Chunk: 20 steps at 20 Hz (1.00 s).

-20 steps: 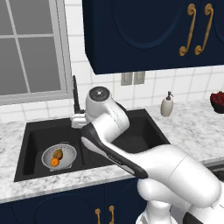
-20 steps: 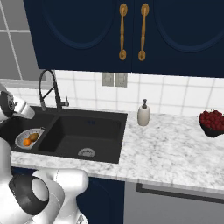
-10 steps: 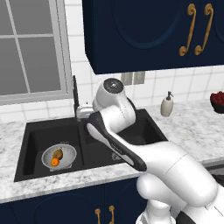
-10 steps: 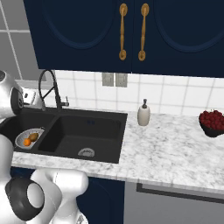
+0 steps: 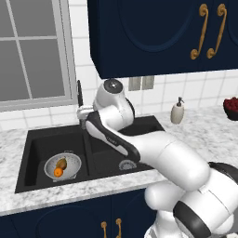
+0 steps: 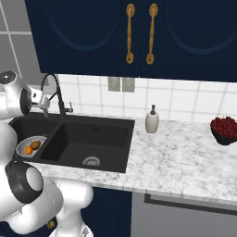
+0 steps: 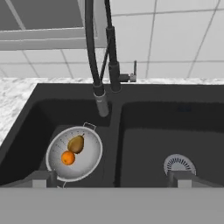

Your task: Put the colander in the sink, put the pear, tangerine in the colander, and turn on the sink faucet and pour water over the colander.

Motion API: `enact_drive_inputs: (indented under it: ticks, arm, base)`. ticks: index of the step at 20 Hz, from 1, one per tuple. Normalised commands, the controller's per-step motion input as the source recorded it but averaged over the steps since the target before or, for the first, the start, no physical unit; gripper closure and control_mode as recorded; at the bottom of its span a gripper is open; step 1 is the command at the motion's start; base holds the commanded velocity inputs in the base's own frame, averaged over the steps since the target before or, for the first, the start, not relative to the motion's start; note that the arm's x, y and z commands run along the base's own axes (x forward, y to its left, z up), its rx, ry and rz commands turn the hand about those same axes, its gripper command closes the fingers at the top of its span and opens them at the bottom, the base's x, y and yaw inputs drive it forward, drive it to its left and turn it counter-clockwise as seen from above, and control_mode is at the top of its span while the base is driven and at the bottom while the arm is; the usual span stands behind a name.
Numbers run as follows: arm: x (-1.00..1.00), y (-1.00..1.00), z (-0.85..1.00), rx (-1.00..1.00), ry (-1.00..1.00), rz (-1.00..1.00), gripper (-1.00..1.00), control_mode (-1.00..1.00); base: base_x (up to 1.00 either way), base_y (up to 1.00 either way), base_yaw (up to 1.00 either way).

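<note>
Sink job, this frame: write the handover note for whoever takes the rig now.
Tool: open, empty, above the front of the matte black double-basin sink, facing the tall black gooseneck faucet.
Perforated silvery metal colander: in the left basin, holding the yellow-brown pear and the round orange tangerine.
Done: colander placed, both fruits in.
Left: turn on the faucet; no water running yet.

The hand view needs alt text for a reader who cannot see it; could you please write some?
A metal colander holding a pear and a tangerine sits in the left basin of a black sink. The black faucet rises behind, its nozzle above the colander's far rim; no water runs.
</note>
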Motion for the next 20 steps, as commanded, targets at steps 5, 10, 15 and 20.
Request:
enact_drive_inputs:
  ticks: [5, 10, 15, 20]
  arm:
    - [0.50, 0.37, -0.10, -0.03, 0.00, 0.00, -1.00, -1.00]
    - [0.50, 0.00, -0.32, -0.01, -0.05, 0.00, -1.00, -1.00]
    - [0.44, 0.10, -0.35, -0.02, -0.02, 0.00, -1.00, -1.00]
    - [0.47, 0.22, -0.12, 0.00, 0.00, 0.00, -1.00, -1.00]
  base:
    - [0.00, 0.00, 0.00]
    - [0.00, 0.00, 0.00]
    - [0.00, 0.00, 0.00]
    - [0.00, 0.00, 0.00]
